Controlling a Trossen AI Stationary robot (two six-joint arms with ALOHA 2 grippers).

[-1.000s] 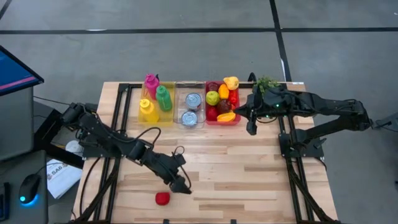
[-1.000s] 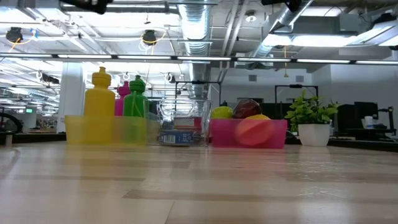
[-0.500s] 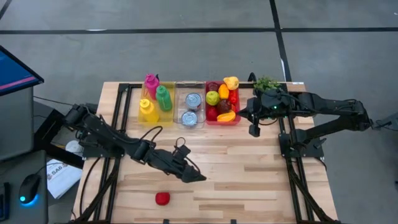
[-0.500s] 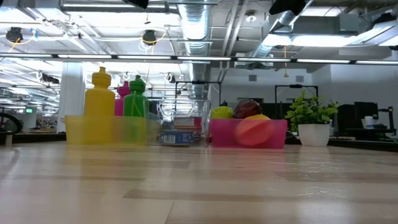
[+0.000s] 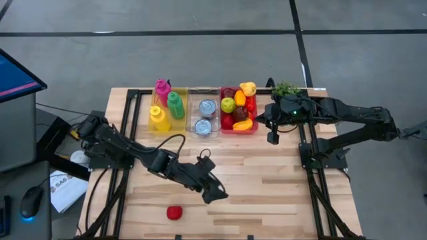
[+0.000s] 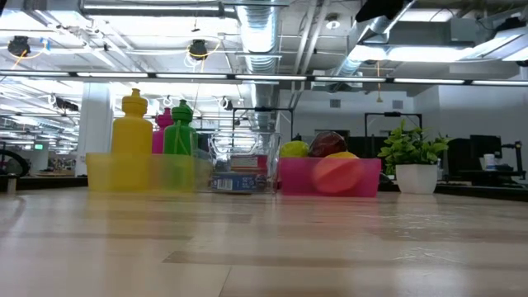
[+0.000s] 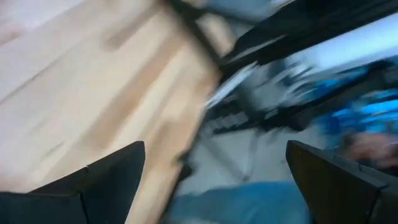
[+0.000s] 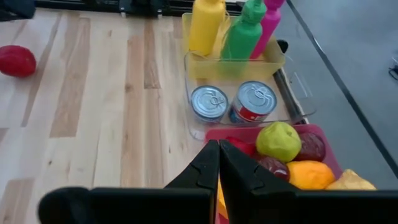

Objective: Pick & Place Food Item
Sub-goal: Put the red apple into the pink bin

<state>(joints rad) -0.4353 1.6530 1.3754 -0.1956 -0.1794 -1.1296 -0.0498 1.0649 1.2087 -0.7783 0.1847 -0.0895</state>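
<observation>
**Station state: red food item on table, both grippers empty**

Layout, left to right in the high view:

1. The left arm reaches across the table [image 5: 267, 180] toward its near centre. The left gripper [image 5: 215, 195] has its fingers spread wide and holds nothing (the left wrist view shows the two dark fingers [image 7: 93, 180] far apart, with the table's edge and the floor between them).

2. The red food item [image 5: 174, 212] lies on the wood near the front edge, left of the left gripper and apart from it. It also shows in the right wrist view [image 8: 17, 60].

3. Three bins stand in a row at the far edge. The yellow bin [image 5: 153, 127] holds a yellow bottle [image 5: 158, 117], a green bottle [image 5: 175, 105] and a pink bottle [image 5: 162, 90]. The clear bin [image 5: 189, 127] holds two cans [image 5: 207, 107]. The red bin [image 5: 244, 131] holds mixed fruit [image 5: 228, 105].

4. The right gripper [image 5: 272, 139] hangs just right of the red bin, fingers pressed together, empty.

5. A potted plant [image 5: 285, 89] stands at the far right corner.
</observation>
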